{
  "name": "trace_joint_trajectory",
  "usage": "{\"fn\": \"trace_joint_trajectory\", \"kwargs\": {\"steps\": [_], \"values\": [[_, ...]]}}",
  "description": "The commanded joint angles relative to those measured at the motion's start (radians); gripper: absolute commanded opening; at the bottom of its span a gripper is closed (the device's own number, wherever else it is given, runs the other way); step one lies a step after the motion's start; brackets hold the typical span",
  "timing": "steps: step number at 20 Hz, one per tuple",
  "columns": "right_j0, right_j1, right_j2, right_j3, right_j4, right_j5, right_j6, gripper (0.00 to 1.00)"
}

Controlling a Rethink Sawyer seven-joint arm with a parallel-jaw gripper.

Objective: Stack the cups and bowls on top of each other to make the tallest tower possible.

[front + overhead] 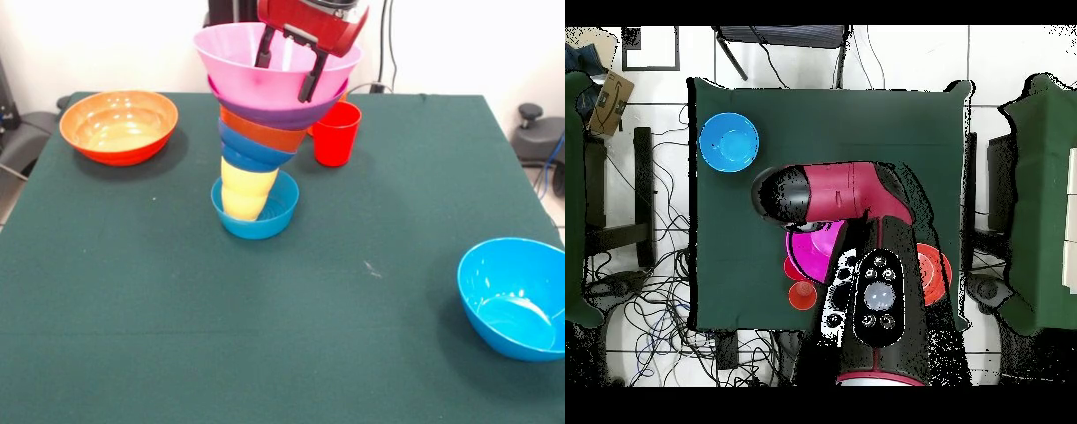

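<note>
A topple is judged to be the chief risk: the tower (265, 132) is widest at the top and is carried below on a yellow cup (247, 190) standing in a small blue bowl (256, 219), and a slight lean toward the picture's right can be seen in the front view. A sideways nudge during withdrawal could tip it, probably onto the red cup (336, 132) just behind it.

The gripper (289, 71) is held directly over the tower, its fingers spread apart and lowered astride the rim of the large pink bowl (231, 62) on top (whether the plastic is touched cannot be made out); nothing is gripped. In the overhead view the arm (840, 192) hides most of the stack.

The large orange bowl (119, 126) and the bright blue bowl (515, 296) are left unstacked, well apart.
</note>
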Motion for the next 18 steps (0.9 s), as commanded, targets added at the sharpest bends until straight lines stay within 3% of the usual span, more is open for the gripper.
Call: {"fn": "trace_joint_trajectory", "kwargs": {"steps": [1, 18], "values": [[-0.004, 0.061, 0.066, 0.000, 0.011, -0.040, 0.036, 1.00], [-0.024, 0.066, 0.074, -0.024, -0.007, -0.035, -0.011, 1.00]]}}
